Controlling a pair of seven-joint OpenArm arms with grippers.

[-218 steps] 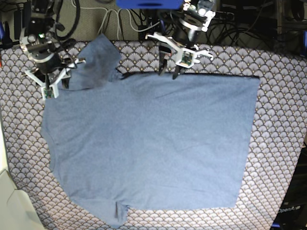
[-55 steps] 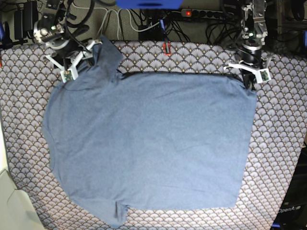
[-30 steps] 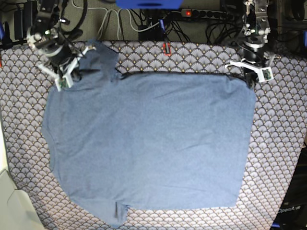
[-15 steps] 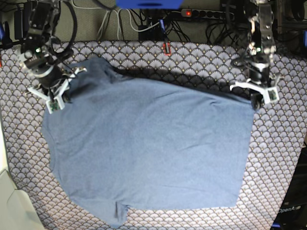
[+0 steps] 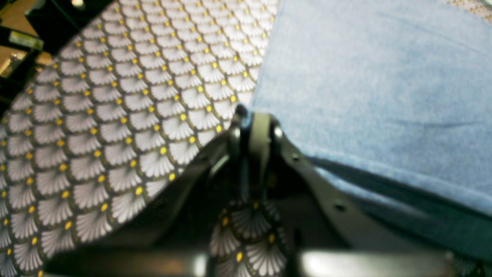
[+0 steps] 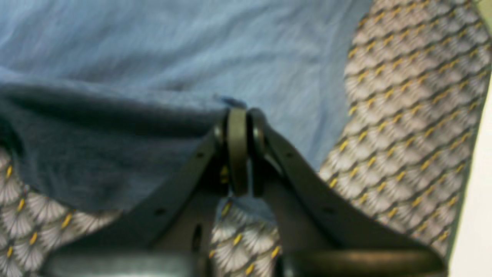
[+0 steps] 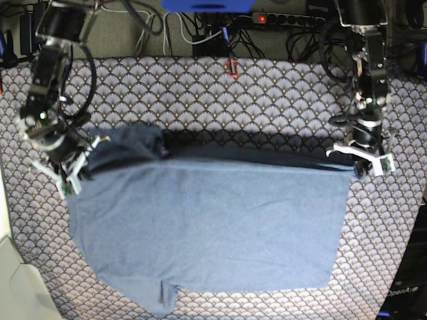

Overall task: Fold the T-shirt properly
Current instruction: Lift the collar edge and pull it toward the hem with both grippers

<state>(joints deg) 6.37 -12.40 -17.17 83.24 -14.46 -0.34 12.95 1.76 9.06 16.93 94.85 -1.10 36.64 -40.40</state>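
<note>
Closest to the camera in the base view, the T-shirt (image 7: 213,227) lies flat on the scallop-patterned tablecloth (image 7: 267,100), plain side up, with one short sleeve (image 7: 163,300) poking out at its near edge. No lettering shows on it.

Farther back, the shirt's far edge is raised off the cloth between my two grippers and casts a dark band of shadow beneath itself.

My right gripper (image 7: 70,177) is pinched tight on the shirt's far corner at the sleeve end; in its wrist view the fingers (image 6: 238,146) press together with blue fabric bunched at their tips, and a fold hangs down over the tablecloth.

My left gripper (image 7: 360,167) is clamped on the opposite far corner, at the hem end; its wrist view shows the fingers (image 5: 255,150) closed on the very corner of the shirt, the lifted edge running away to the right above a shadowed gap.

Beyond the table's far edge sit cables and a power strip (image 7: 287,20).
</note>
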